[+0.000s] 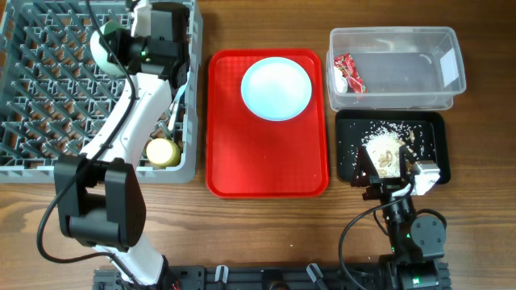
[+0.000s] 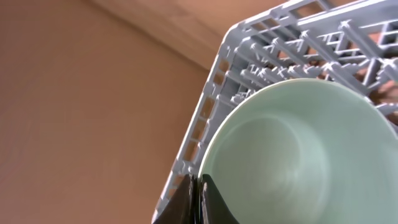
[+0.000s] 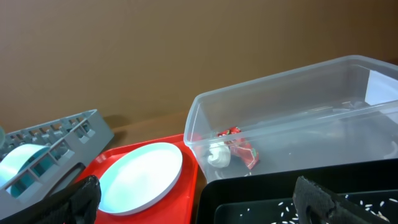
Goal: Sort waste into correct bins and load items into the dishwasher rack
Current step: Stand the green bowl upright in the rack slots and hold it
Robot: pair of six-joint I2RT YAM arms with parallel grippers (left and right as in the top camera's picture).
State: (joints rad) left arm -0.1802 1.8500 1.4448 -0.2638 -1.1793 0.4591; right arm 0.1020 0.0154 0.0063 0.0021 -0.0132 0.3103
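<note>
My left gripper (image 1: 119,47) is shut on the rim of a pale green bowl (image 1: 103,50) and holds it over the far right part of the grey dishwasher rack (image 1: 48,89). In the left wrist view the fingers (image 2: 198,200) pinch the bowl (image 2: 298,155). A yellow cup (image 1: 162,151) lies in the rack's near right corner. The pale blue plate (image 1: 276,89) sits on the red serving tray (image 1: 266,161). The red-and-white wrapper (image 1: 348,72) lies in the clear tub (image 1: 403,93). Food scraps (image 1: 385,149) lie in the black tray (image 1: 431,133). My right gripper (image 1: 389,171) is open and empty over that tray's near edge.
In the right wrist view the open fingers (image 3: 202,196) frame the black tray's rim (image 3: 261,186), with the tub (image 3: 298,93), the wrapper (image 3: 239,149), the plate (image 3: 140,177) and the rack's corner (image 3: 68,134) beyond. Bare wooden table lies in front of the trays.
</note>
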